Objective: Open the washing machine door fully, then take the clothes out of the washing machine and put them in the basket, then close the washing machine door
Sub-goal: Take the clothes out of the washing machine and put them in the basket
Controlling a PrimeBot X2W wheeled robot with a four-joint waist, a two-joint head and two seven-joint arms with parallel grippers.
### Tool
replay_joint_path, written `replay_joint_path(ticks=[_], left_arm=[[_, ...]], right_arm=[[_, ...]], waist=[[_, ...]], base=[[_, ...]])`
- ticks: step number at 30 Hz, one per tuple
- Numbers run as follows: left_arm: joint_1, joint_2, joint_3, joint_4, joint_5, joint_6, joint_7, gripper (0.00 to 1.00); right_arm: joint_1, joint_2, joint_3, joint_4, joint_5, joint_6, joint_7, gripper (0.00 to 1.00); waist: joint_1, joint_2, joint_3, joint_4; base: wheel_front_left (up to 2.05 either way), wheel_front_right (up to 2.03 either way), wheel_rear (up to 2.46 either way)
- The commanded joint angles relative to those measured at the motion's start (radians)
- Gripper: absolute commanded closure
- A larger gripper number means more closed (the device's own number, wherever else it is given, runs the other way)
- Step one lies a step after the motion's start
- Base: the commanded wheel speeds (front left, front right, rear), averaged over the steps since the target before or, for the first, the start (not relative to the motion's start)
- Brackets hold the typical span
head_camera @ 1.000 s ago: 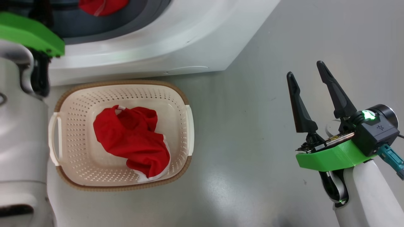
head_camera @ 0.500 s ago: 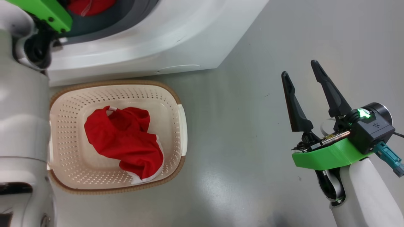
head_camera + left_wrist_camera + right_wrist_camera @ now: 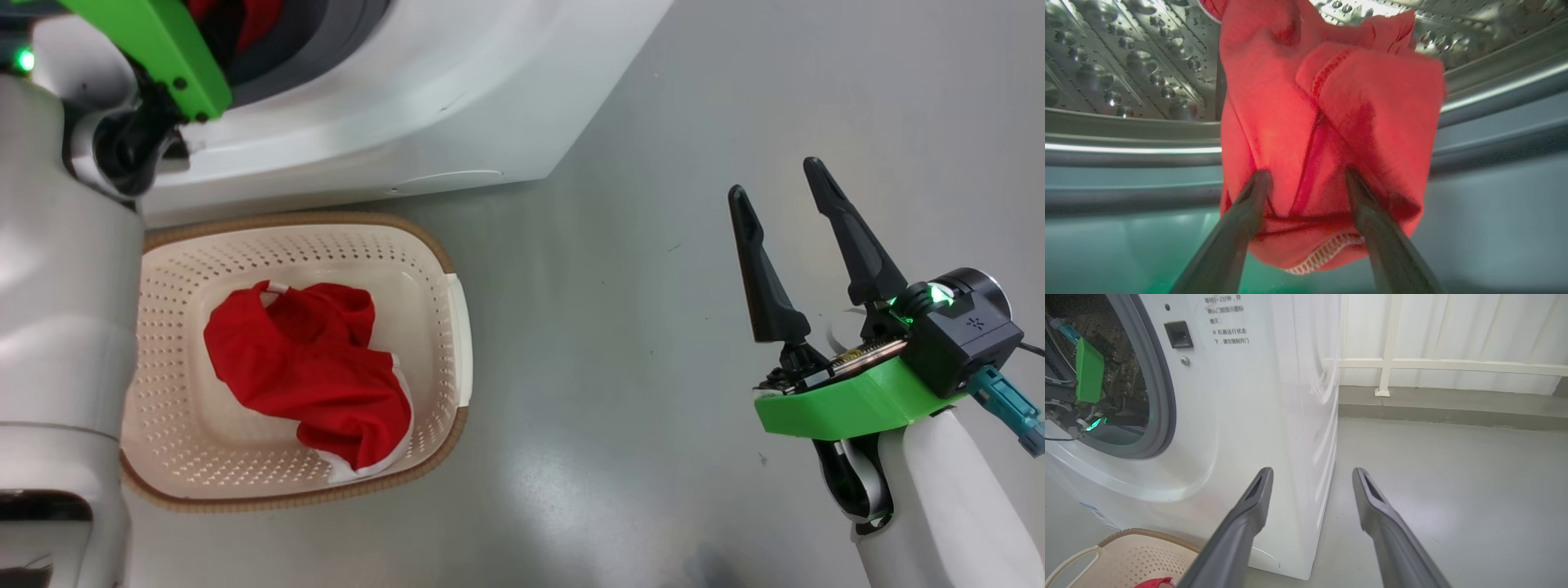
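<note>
One smooth white washing machine, a soft red garment in its dimpled steel drum at the left gripper, fingers spread, stands beside a perforated cream basket holding a crumpled red garment; right gripper spread, empty.

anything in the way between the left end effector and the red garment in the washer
Nothing visible does. The left end effector is open and right up at the red garment in the washing machine drum mouth, with nothing else between them.
</note>
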Motion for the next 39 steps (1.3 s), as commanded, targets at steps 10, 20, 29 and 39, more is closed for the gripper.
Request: replay_joint_path(ticks=[10,20,29,39], left_arm=[[0.019,0.066,-0.025,-0.010,0.022,-0.005,-0.013,1.00],[0.043,0.085,-0.020,-0.036,0.057,0.027,-0.278,1.00],[0.090,0.094,-0.031,-0.037,0.090,0.029,-0.514,1.00],[0.172,0.106,-0.059,-0.080,0.147,0.043,-0.626,1.00]], right_arm=[[0.000,0.004,0.027,-0.022,0.031,0.006,-0.006,0.00],[-0.001,0.004,0.016,-0.013,0.042,0.006,-0.006,0.00],[0.012,0.004,0.009,-0.002,0.036,0.006,-0.006,0.00],[0.030,0.004,0.004,0.011,0.023,0.006,-0.006,0.00]], waist=[[0.0000,-0.0001,0.007,-0.022],[0.0000,-0.0001,-0.001,-0.006],[0.0000,-0.0001,-0.031,0.033],[0.0000,-0.0001,-0.090,0.065]], base=[[0.00,0.00,0.00],[0.00,0.00,0.00],[0.00,0.00,0.00],[0.00,0.00,0.00]])
